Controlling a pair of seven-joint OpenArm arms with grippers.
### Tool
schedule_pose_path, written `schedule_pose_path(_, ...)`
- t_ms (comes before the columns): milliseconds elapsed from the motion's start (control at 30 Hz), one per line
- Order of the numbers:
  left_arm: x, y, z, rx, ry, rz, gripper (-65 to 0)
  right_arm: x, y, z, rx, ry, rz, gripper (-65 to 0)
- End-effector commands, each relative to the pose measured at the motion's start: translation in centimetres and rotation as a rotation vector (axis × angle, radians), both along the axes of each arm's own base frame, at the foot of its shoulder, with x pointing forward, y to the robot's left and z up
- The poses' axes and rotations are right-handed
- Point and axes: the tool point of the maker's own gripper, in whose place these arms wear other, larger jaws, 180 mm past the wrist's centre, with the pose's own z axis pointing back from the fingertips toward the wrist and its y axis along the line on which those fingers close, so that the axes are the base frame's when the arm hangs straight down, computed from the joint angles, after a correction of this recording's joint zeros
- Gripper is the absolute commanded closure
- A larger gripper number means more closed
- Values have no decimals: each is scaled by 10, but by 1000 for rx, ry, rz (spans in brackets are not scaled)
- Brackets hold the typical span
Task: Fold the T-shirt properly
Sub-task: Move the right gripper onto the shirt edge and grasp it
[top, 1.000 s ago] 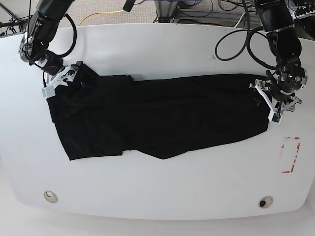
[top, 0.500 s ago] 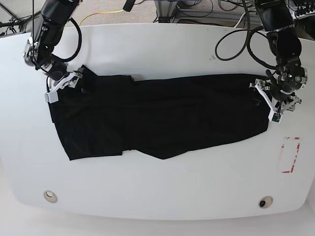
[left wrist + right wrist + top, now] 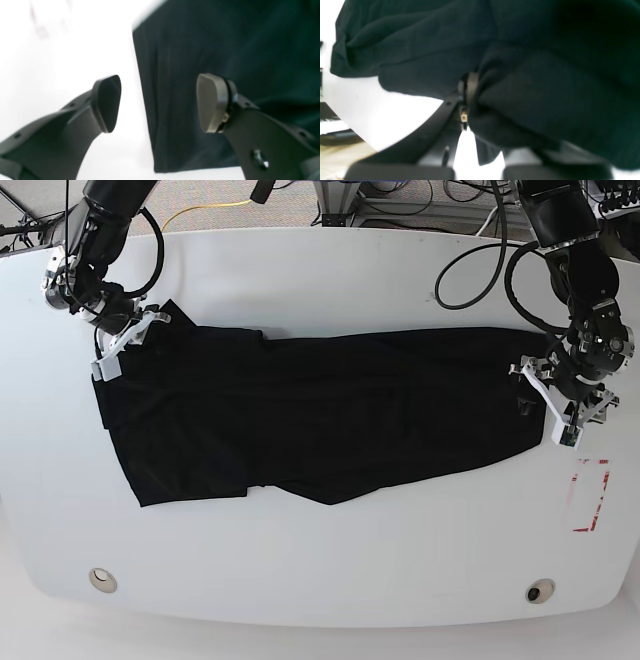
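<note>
The black T-shirt [image 3: 320, 415] lies spread lengthwise across the white table [image 3: 320, 280]. In the base view my right gripper [image 3: 125, 340] is at the shirt's far left corner. In the right wrist view it [image 3: 470, 100] is shut on a bunched fold of the shirt [image 3: 545, 87]. My left gripper [image 3: 556, 395] is at the shirt's right edge. In the left wrist view it [image 3: 160, 103] is open, with one finger [image 3: 107, 102] over bare table and the other [image 3: 212, 102] over the shirt [image 3: 225, 37]. The shirt's edge runs between them.
A red-marked rectangle [image 3: 588, 495] is on the table near the right front. Two round holes [image 3: 102, 580] [image 3: 540, 591] sit by the front edge. Cables [image 3: 480, 270] loop over the table's back right, behind my left arm.
My right gripper has closed on the shirt's left corner. My left gripper has shifted slightly toward the front along the right edge.
</note>
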Motion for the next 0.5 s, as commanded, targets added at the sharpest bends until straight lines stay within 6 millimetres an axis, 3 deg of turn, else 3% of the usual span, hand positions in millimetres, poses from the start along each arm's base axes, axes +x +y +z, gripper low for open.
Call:
schedule_pose_path(0,12,0,29,-5,-64,0,-485,11,-5,21,-27,-75,8,0)
schedule_pose_path(100,21,3,43,-5,-76,24,-508,12,-5,24,-34,-82,13,0)
schedule_pose_path(167,24,7,42,-22,-65,54,-510,12,-5,23,-32,-80,11,0)
schedule_pose_path(467,27,10,-5,-109,65,78,-510,11,-5,22,-31,-78,10,0)
